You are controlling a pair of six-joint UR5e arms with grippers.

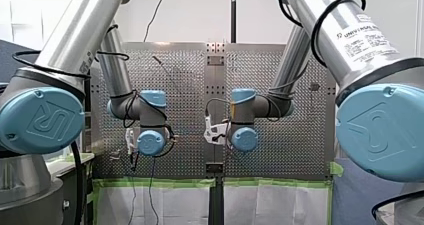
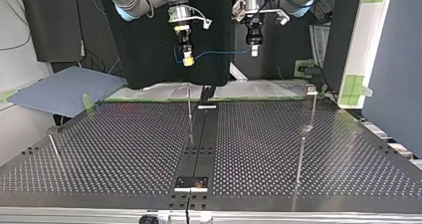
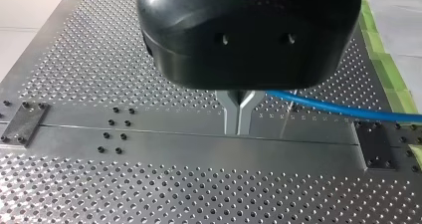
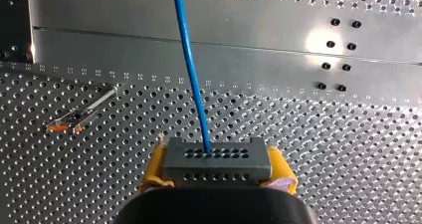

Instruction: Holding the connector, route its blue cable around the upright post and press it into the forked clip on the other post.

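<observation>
We hold both ends of the work well above the perforated metal table [image 2: 124,149], and we judge the routing not yet begun. Our right gripper [image 4: 217,168] has its yellow pads clamped on the sides of the grey block connector with rows of small holes [image 4: 216,157], so the thin blue cable [image 4: 191,69] leaves its face freely, ahead of the gripper. Our left gripper [image 3: 239,115] has its metal fingers pinched together on that cable further along, which makes the span between the arms nearly taut and steerable. Below, the slim upright metal post [image 2: 189,107] stands near the table's middle. The post which we judge to carry the forked clip stands beside the table's central seam, at the far end left of centre in the top view. The cable touches neither.
</observation>
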